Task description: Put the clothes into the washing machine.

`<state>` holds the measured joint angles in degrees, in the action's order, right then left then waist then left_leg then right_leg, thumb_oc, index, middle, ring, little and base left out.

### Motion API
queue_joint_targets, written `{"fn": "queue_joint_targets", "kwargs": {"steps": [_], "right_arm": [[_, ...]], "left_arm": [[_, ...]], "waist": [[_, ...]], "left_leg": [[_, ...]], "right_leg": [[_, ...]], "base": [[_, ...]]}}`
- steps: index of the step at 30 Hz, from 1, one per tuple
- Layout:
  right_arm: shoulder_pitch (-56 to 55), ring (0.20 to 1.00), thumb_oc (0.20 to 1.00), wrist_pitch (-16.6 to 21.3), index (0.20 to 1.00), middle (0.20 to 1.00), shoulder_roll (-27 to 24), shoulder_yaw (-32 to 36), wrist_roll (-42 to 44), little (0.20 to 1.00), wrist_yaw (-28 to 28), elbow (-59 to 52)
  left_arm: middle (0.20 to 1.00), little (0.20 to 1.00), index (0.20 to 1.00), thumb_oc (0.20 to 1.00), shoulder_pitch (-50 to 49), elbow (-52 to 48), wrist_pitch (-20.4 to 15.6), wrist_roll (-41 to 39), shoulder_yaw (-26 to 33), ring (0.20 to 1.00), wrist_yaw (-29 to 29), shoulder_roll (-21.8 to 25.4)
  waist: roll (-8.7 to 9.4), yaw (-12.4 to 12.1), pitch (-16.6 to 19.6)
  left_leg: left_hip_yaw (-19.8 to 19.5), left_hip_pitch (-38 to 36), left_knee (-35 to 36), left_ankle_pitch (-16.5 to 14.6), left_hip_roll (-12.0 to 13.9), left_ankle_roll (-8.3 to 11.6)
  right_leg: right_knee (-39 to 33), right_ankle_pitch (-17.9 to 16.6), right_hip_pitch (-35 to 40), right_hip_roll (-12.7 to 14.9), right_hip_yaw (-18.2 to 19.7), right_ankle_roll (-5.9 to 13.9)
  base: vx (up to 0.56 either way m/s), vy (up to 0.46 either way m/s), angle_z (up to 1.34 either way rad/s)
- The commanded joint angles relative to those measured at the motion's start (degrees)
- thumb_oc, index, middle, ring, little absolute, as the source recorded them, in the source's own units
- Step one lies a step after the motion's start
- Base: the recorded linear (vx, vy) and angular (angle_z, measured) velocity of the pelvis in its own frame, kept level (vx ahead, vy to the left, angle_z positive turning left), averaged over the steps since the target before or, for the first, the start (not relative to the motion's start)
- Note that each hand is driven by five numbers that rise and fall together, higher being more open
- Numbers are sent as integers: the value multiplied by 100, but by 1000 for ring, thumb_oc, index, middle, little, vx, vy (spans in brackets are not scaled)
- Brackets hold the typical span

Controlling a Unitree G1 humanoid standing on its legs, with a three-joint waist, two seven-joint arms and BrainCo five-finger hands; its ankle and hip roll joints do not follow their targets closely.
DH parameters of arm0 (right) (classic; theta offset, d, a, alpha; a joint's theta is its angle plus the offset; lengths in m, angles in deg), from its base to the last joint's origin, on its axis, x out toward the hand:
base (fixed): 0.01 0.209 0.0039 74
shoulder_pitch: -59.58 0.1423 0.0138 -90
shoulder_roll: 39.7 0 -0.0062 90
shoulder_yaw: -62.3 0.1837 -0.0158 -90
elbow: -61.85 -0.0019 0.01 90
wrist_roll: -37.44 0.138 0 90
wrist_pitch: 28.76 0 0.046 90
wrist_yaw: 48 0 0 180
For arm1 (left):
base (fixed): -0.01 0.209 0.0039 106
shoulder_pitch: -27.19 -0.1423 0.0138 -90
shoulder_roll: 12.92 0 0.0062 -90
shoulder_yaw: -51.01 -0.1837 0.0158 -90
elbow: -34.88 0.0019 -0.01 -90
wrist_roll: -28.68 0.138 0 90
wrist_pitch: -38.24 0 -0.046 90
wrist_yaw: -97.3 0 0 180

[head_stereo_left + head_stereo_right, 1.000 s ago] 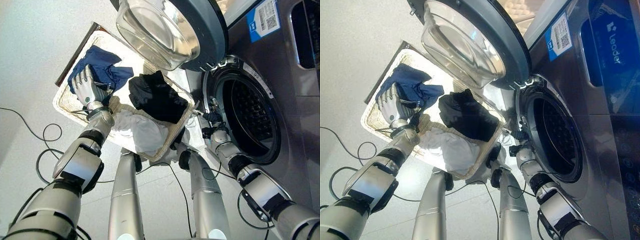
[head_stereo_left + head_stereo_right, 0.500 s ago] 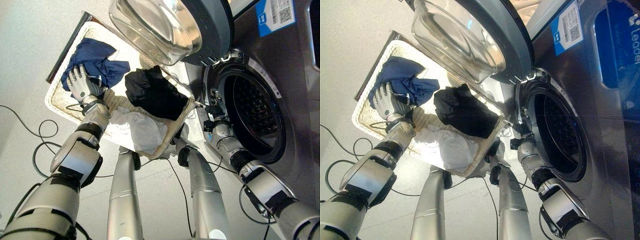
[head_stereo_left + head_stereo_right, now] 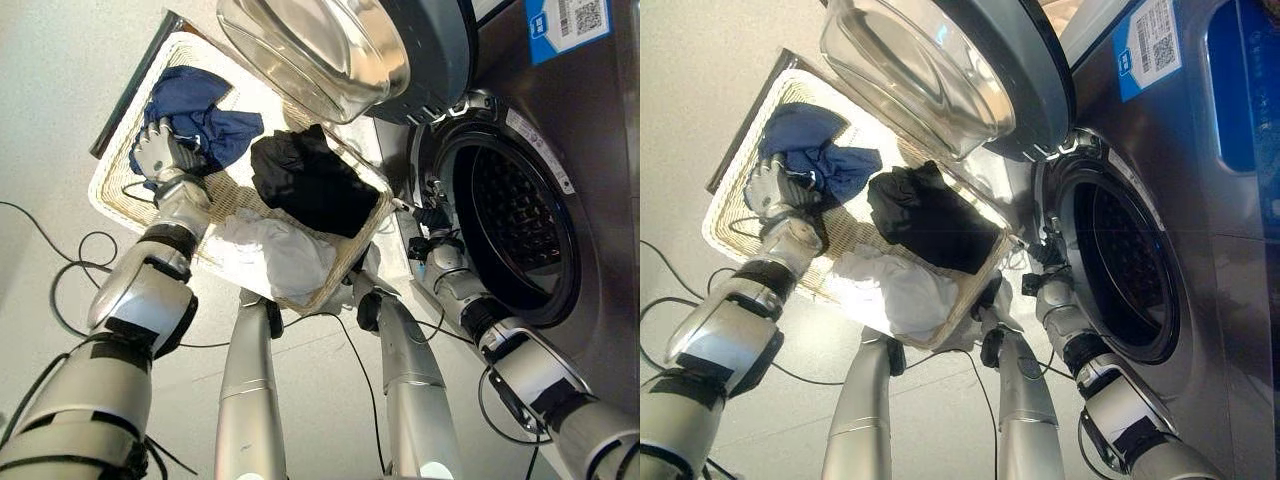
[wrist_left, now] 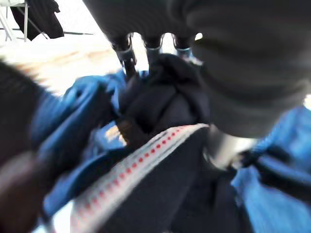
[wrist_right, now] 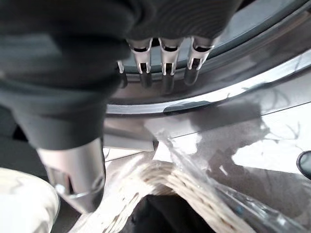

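Note:
A dark blue garment lies at the far end of a pale wicker basket. My left hand rests on its near edge with the fingers curled into the cloth, and in the left wrist view the fingers dig into bunched blue fabric. A black garment and a white one lie further along in the basket. My right hand hovers open and holding nothing by the lower rim of the washing machine's drum opening.
The machine's round glass door stands swung open over the basket's far right corner. The basket's near corner sits close beside the machine's front, just under my right hand. Pale floor surrounds the basket.
My left hand has moved onto the blue garment and its fingers have curled into the cloth. The right hand has stayed by the drum rim. The camera has shifted a little.

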<state>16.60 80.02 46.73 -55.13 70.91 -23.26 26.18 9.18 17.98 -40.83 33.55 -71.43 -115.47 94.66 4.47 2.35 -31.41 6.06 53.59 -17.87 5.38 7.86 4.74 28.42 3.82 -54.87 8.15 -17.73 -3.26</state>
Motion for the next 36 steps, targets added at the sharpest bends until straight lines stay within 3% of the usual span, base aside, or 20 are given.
{"fn": "queue_joint_targets", "kwargs": {"steps": [1,12,15,17,19,21,22,23,26,28,31,36], "right_arm": [[-201,1000,1000,148,1000,1000,-210,252,189,1000,-7,-228],[-305,1000,1000,276,1000,1000,-155,395,460,1000,-28,-211],[-276,1000,1000,358,1000,1000,-47,338,424,1000,-15,-170],[-280,1000,1000,361,1000,1000,-43,332,418,1000,-12,-171],[-330,1000,1000,415,1000,1000,-29,289,340,1000,19,-207],[-381,1000,1000,384,1000,1000,-35,289,312,1000,70,-289],[-439,1000,1000,382,1000,1000,-13,306,222,1000,137,-340],[-441,1000,1000,382,1000,1000,-13,304,221,1000,138,-341],[-566,1000,1000,415,1000,1000,0,340,-3,1000,242,-419],[-613,1000,1000,417,1000,1000,-8,340,-127,1000,301,-468],[-787,1000,1000,350,1000,1000,-33,252,-857,1000,540,-889],[-954,1000,1000,201,1000,1000,-184,115,-1745,1000,555,-1429]], "left_arm": [[200,200,200,200,-436,314,-47,-339,217,200,450,-319],[200,200,200,200,-544,294,-272,-15,200,200,332,-289],[200,200,200,200,-596,272,-609,-28,222,200,-76,-309],[200,200,200,200,-600,267,-632,-27,224,200,-94,-306],[200,200,200,200,-676,126,-1177,56,271,200,-587,-273],[200,200,200,200,-745,20,-1358,5,326,200,-693,-258],[200,200,200,200,-875,-114,-1682,-124,472,200,-873,-297],[200,200,200,200,-879,-115,-1682,-124,473,200,-874,-297],[200,200,200,200,-1187,-441,-2219,87,701,200,-1349,-396],[200,200,200,200,-1277,-546,-2320,142,739,200,-1449,-409],[200,200,200,200,-1734,-1145,-2798,371,953,200,-1875,-555],[200,200,200,200,-2294,-1984,-3207,606,1067,200,-2148,-742]], "waist": [[-109,-7,161],[-176,-24,161],[-222,-53,161],[-226,-55,161],[-270,-85,161],[-290,-100,161],[-314,-122,161],[-315,-121,161],[-341,-180,161],[-347,-195,161],[-374,-276,161],[-385,-367,161]], "left_leg": [[358,-96,465,203,-269,355],[402,-356,465,145,-319,337],[474,-506,515,136,-326,306],[472,-516,516,135,-329,304],[419,-688,526,98,-370,298],[418,-767,532,87,-379,295],[409,-871,511,53,-387,284],[408,-874,512,53,-388,284],[374,-1037,448,-24,-398,263],[367,-1097,445,-42,-402,258],[307,-1364,425,-151,-441,214],[261,-1595,433,-236,-476,175]], "right_leg": [[-267,-314,90,-185,213,897],[-225,-240,302,-149,228,874],[-239,-212,431,-126,182,854],[-241,-211,441,-127,183,852],[-243,-166,603,-132,193,842],[-237,-149,676,-120,188,846],[-203,-108,779,-96,178,841],[-204,-107,782,-95,177,841],[-131,-38,949,-27,130,834],[-121,-21,1007,-11,118,833],[-62,41,1245,58,68,849],[-55,64,1468,133,-15,875]], "base": [[0,0,0],[6,-5,0],[0,0,0],[0,0,0],[-31,35,1],[0,0,0],[0,0,0],[0,0,0],[0,0,0],[0,0,0],[-6,-32,2],[-6,-20,5]]}}
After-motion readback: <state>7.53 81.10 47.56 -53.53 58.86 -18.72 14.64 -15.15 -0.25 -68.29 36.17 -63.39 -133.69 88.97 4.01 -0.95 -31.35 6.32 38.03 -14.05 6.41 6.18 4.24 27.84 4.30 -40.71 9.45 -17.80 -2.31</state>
